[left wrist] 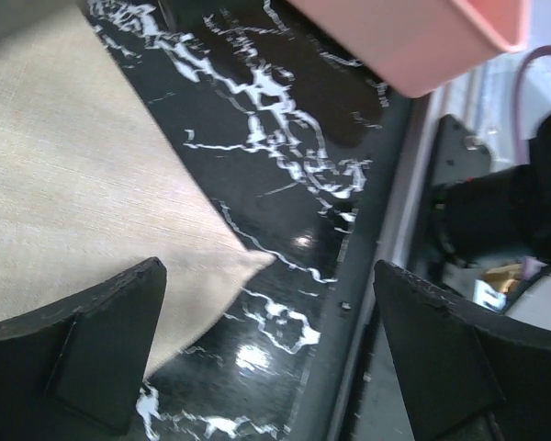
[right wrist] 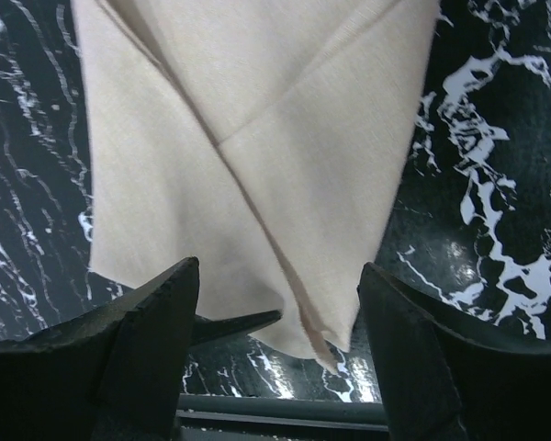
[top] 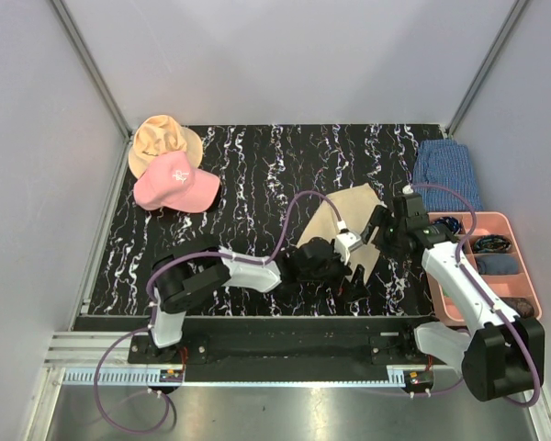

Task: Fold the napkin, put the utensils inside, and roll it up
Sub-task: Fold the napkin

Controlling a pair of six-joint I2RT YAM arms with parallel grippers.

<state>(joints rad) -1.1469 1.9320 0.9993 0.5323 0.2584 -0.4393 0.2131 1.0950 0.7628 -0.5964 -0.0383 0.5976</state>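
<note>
Beige napkin [right wrist: 257,138] folded, on bench [top: 257,175] under both hands. L hand [left wrist: 266,312] apart, empty, over its corner; R hand [right wrist: 280,276] apart, empty. Risk: fingertip snags loose flap, fold opens. Utensils not made out.

Both arms reach inward
The left gripper [left wrist: 266,308] and right gripper [right wrist: 277,271] have fingers spread wide.

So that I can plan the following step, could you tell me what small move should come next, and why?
Probably move the left claw away and lower the right claw to the napkin's right edge. The napkin already lies folded on the table, its layers overlapping; the right claw and the left claw both stand open, holding nothing, and no utensils show on the cloth.
</note>
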